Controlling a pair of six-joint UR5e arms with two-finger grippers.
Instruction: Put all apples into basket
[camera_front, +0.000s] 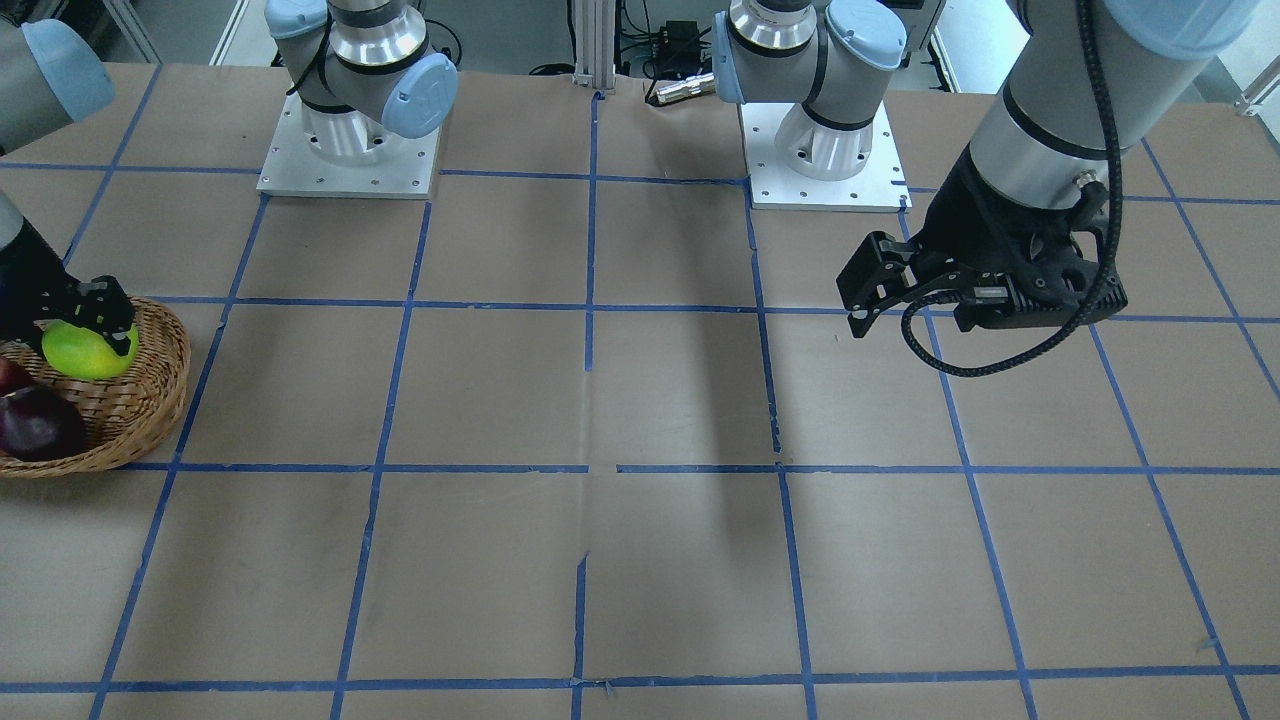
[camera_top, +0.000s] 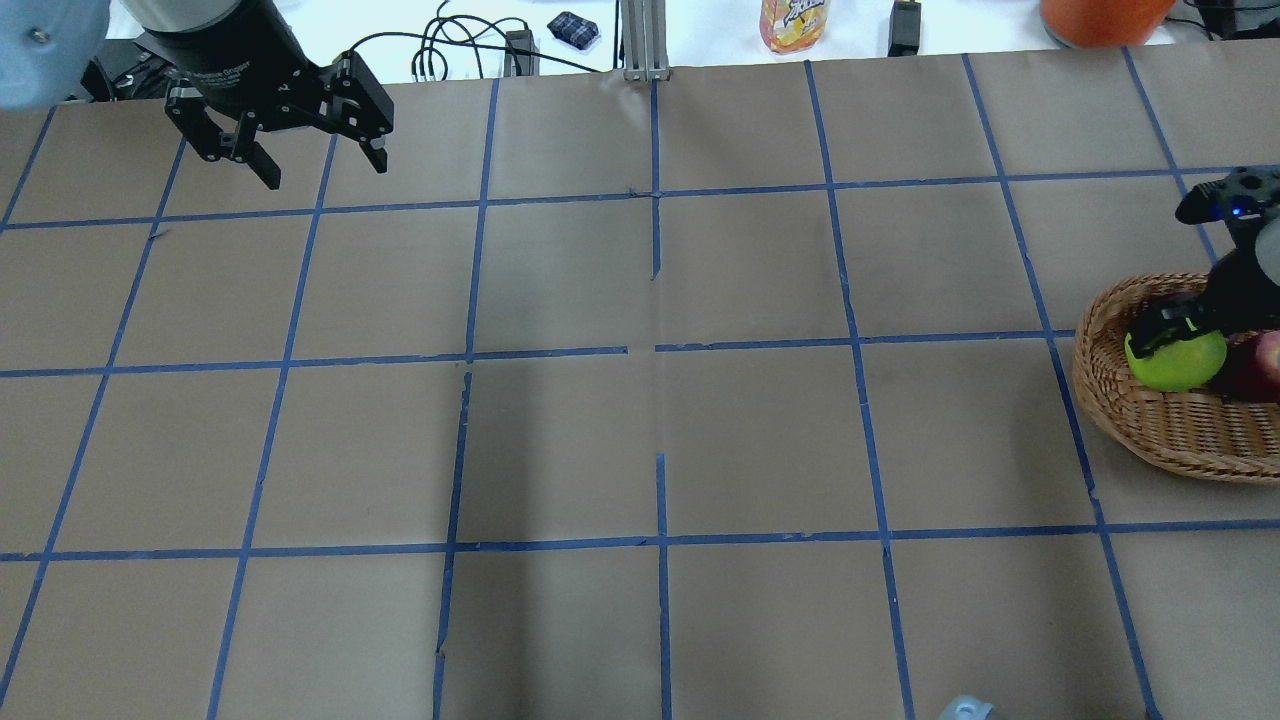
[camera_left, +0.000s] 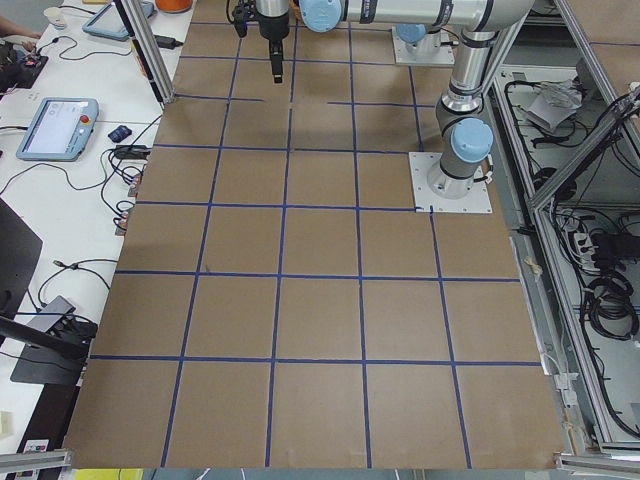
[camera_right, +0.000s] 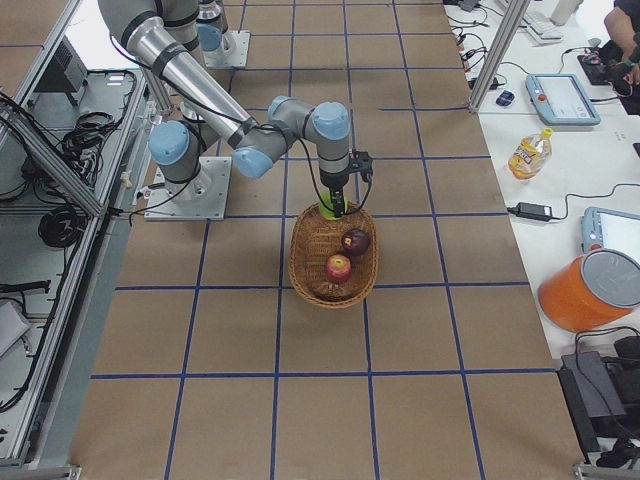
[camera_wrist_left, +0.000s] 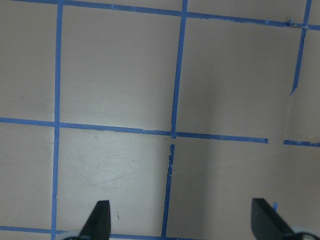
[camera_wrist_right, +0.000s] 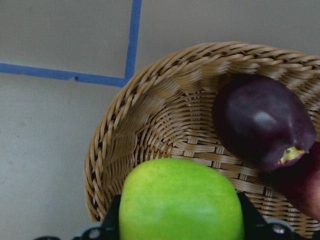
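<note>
The wicker basket (camera_front: 140, 405) stands at the table's right end and also shows in the overhead view (camera_top: 1150, 430). Two dark red apples (camera_front: 40, 422) (camera_wrist_right: 262, 120) lie in it. My right gripper (camera_front: 95, 322) is opening around the green apple (camera_front: 85, 352) (camera_wrist_right: 180, 200) low inside the basket's near end, with a finger on each side. I cannot tell whether the apple touches the basket floor. My left gripper (camera_top: 290, 150) (camera_wrist_left: 182, 222) is open and empty, above bare table at the far left.
Both arm bases (camera_front: 350, 130) (camera_front: 825, 130) are bolted along the robot's side of the table. Blue tape lines grid the brown tabletop (camera_top: 650, 400). A bottle (camera_top: 793, 22), cables and an orange container (camera_top: 1100, 12) lie beyond the far edge.
</note>
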